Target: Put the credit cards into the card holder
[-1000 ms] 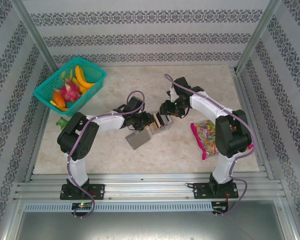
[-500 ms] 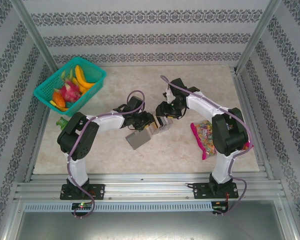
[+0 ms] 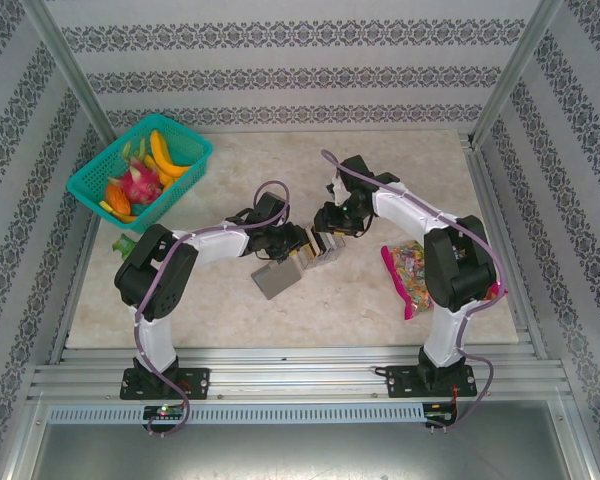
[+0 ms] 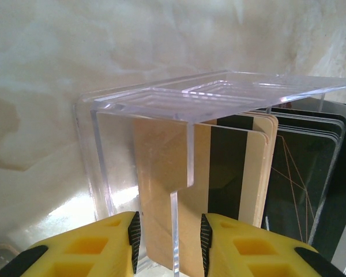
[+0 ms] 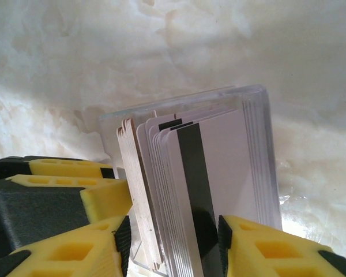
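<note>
The credit cards [image 5: 219, 167] stand upright as a stack in a small clear tray [image 4: 219, 92], pale ones with black stripes in front and tan ones [image 4: 155, 173] behind. In the top view the tray with its cards [image 3: 318, 256] sits mid-table, with the dark-grey card holder [image 3: 273, 281] lying flat just left of it. My right gripper [image 5: 172, 242] straddles the card stack, its right pad at the striped front card and a slim gap at the left pad. My left gripper [image 4: 170, 242] stands partly open astride the tray's clear notched wall, with a gap on each side.
A teal basket [image 3: 185, 150] of fruit stands at the back left. A colourful candy bag [image 3: 408, 272] lies beside the right arm. A small green item [image 3: 126, 243] lies at the left edge. Metal frame posts rise at the back corners.
My right arm has shifted slightly left over the tray of cards. The left arm, the tray and the card holder have stayed put.
</note>
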`<state>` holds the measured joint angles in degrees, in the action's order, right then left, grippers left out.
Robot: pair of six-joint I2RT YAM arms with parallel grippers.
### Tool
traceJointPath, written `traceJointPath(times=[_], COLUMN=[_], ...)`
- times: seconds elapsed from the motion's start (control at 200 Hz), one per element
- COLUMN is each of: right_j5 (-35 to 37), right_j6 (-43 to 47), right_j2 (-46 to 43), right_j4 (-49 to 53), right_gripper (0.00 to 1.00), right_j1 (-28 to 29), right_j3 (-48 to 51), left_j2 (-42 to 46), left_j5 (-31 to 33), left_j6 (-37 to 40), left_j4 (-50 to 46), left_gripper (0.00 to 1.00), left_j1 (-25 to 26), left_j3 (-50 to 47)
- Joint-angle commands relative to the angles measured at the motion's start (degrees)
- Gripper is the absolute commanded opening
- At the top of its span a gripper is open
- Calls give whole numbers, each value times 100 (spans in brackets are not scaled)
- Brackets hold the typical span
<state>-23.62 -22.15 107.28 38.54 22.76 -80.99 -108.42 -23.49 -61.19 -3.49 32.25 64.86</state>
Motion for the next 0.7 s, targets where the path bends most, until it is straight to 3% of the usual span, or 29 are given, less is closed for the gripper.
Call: traceJointPath(times=[0.0,0.305,0.375,0.694], right_j5=[-192,-114,-134,-99], right_j6=[-68,-52,-43,-55], right_j2=[-216,-229,-217,-306], right_j4=[61,127,136,144], right_gripper=[42,36,28,14], right_j1=[97,83,88,69], right_j3=[-127,-148,-169,-167], left_j2=[-39,-34,-36,-56], left_j5=[-29,-31,-38,-51], left_j6=[-60,-58,-51,-42], left_j4=[-45,-47,-51,-49], left_gripper=[36,36,36,36], left_j1=[46,46,47,45], left_j3=[87,97,99,111])
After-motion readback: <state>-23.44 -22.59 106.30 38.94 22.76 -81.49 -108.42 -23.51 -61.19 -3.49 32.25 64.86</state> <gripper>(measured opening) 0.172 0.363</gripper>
